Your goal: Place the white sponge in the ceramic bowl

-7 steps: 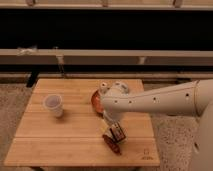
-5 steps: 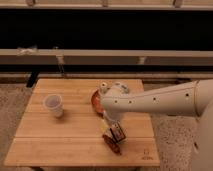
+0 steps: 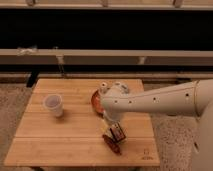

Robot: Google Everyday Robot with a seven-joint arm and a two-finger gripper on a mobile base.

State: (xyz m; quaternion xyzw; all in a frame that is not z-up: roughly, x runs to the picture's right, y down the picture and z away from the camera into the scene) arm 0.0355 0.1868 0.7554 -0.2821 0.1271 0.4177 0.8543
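Front of the wooden counter (image 3: 45, 145) first: small dark reddish item (image 3: 112, 144) lying flat near the front edge, right of middle. Just behind it, the tool (image 3: 116, 131), pointing down and low over the boards, very close to that item. Honestly can't tell if open or clamped on anything. Can't pick out the white sponge for sure either.

Further back on the left: pale translucent plastic cup (image 3: 54, 105), upright, well apart from everything else. Inside hard to read.

Around mid-counter, toward the back: ceramic bowl (image 3: 96, 100), shallow, orange-red, sitting flat. Only the left part showing, the rest hidden behind the fat white arm (image 3: 155, 102) reaching in from the right. Contents not visible because of that.

Counter itself: light planks, square-ish. Speckled grey floor (image 3: 12, 105) on the left side. Behind it all, a long pale ledge (image 3: 100, 56) running the full width, then dark wall above.
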